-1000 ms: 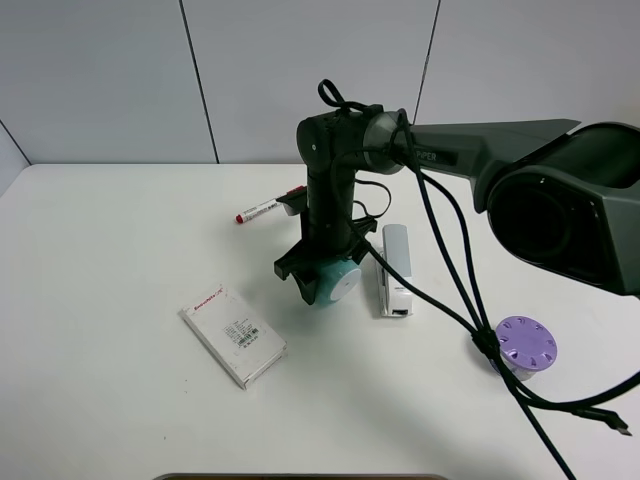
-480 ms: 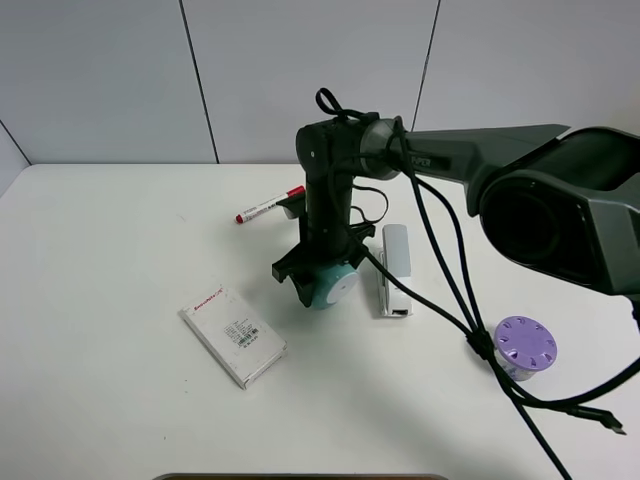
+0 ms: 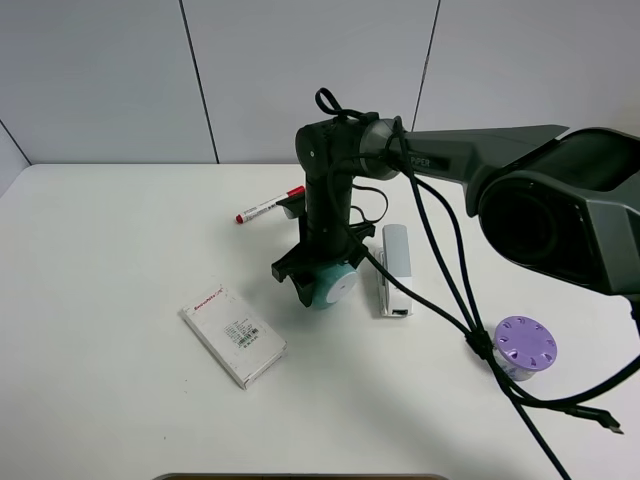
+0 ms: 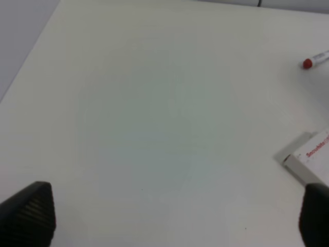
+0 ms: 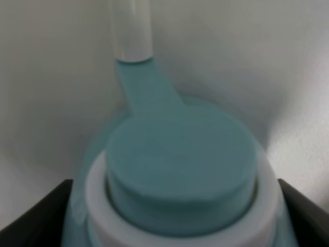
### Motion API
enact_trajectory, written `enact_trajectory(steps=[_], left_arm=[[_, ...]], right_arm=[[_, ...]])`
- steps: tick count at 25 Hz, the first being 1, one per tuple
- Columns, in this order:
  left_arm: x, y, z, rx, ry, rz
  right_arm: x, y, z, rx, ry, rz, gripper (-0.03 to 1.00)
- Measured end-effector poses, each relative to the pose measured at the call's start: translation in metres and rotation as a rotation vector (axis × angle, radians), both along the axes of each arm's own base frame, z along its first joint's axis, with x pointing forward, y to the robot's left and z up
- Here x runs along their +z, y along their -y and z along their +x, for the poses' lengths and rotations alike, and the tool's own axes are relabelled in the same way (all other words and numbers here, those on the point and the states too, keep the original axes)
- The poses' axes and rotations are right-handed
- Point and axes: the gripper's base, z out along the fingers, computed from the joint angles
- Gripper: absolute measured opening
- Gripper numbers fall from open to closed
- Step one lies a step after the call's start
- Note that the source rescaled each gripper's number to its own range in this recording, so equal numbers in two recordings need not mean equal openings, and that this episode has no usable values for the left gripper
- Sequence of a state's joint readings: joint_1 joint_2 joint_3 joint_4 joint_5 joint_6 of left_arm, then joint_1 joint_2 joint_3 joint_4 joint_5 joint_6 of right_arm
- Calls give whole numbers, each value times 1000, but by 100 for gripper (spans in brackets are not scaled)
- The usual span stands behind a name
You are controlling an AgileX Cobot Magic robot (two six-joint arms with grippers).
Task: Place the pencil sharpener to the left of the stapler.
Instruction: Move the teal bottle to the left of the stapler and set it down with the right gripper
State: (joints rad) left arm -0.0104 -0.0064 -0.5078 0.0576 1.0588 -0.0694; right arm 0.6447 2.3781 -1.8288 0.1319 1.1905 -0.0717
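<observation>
The mint-teal pencil sharpener (image 3: 332, 283) with its white round face sits low over the table, just left of the slim white-and-grey stapler (image 3: 395, 268). My right gripper (image 3: 318, 272) reaches down from above and is shut on the sharpener. In the right wrist view the teal body (image 5: 180, 170) fills the frame between the dark fingers (image 5: 36, 216), its crank pointing away. My left gripper (image 4: 172, 213) stands open over bare table, far from both things, and does not show in the exterior view.
A red-capped marker (image 3: 268, 208) lies behind the sharpener. A white box with red print (image 3: 233, 335) lies to the front left, its corner (image 4: 308, 159) also in the left wrist view. A purple-lidded container (image 3: 526, 346) stands at the front right. Black cables (image 3: 450, 290) hang over the stapler's right side.
The right arm shifted a little to the left with the sharpener during the first half second, then held still. The stapler has not moved.
</observation>
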Motion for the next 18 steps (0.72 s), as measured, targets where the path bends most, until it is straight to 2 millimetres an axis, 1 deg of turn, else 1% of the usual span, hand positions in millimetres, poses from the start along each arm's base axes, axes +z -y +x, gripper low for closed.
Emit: enact_trajectory(steps=[6, 7, 8, 9, 12, 13, 14, 15, 18], left_arm=[[0, 0, 0, 0, 0, 0], [0, 0, 0, 0, 0, 0], [0, 0, 0, 0, 0, 0], [0, 0, 0, 0, 0, 0], [0, 0, 0, 0, 0, 0], [0, 0, 0, 0, 0, 0], [0, 0, 0, 0, 0, 0], [0, 0, 0, 0, 0, 0], [0, 0, 0, 0, 0, 0]], right_arm=[[0, 0, 0, -2, 0, 0, 0], [0, 0, 0, -5, 0, -1, 0], [0, 0, 0, -10, -1, -1, 3], [0, 0, 0, -14, -1, 0, 9], [-3, 0, 0, -20, -6, -3, 40], [-3, 0, 0, -21, -6, -1, 48], [-3, 0, 0, -21, -6, -1, 53], [-3, 0, 0, -21, -6, -1, 56], [-3, 0, 0, -21, -6, -1, 60]])
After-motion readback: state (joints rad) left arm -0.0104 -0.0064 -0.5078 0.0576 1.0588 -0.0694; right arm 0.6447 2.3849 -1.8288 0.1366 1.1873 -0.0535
